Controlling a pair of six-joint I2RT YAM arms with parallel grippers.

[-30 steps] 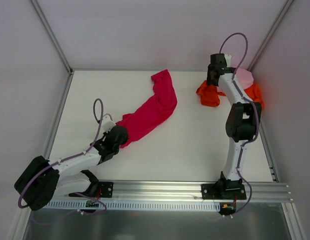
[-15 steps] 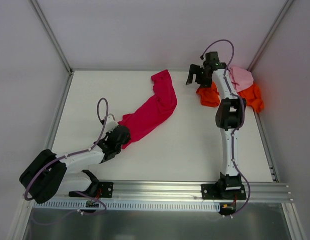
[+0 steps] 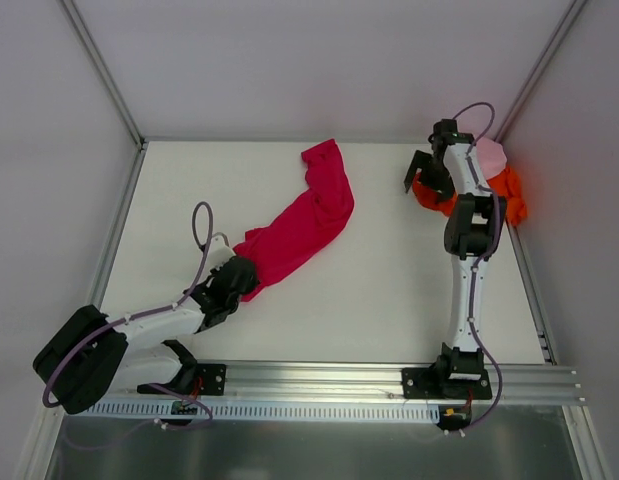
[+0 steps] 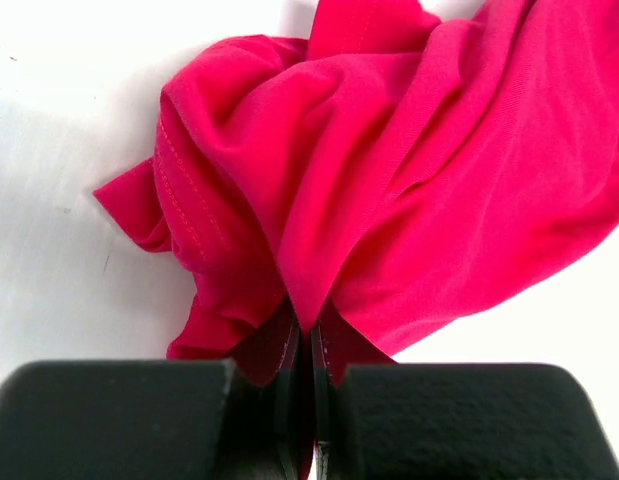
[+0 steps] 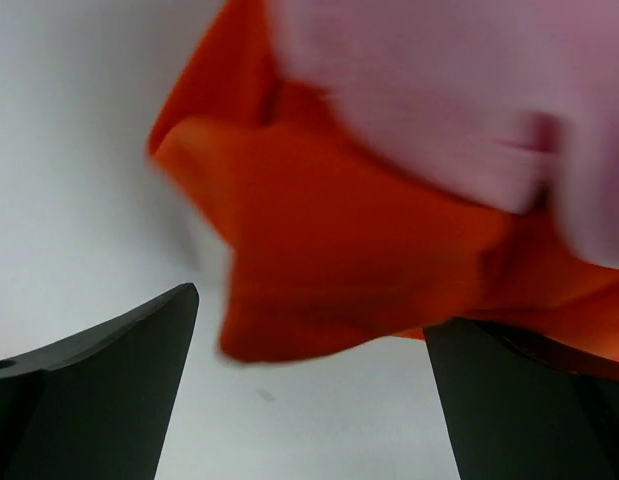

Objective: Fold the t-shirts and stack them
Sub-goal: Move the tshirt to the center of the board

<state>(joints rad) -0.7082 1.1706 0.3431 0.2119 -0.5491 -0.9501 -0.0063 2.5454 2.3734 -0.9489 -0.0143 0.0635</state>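
Top external, nearest on the left: left pincer (image 3: pixel 247 278) clenched on the near end of the crimson-magenta t-shirt (image 3: pixel 307 215), cloth pinched between closed fingers in the left wrist view. Farther out, that shirt stretched in a long crumpled band across the white table (image 3: pixel 389 290) toward the back edge. At the far right corner, right pincer (image 3: pixel 421 172) spread wide, grasping nothing, poised at the edge of the bright orange t-shirt (image 3: pixel 511 200), pale pink t-shirt (image 3: pixel 487 155) heaped on top.
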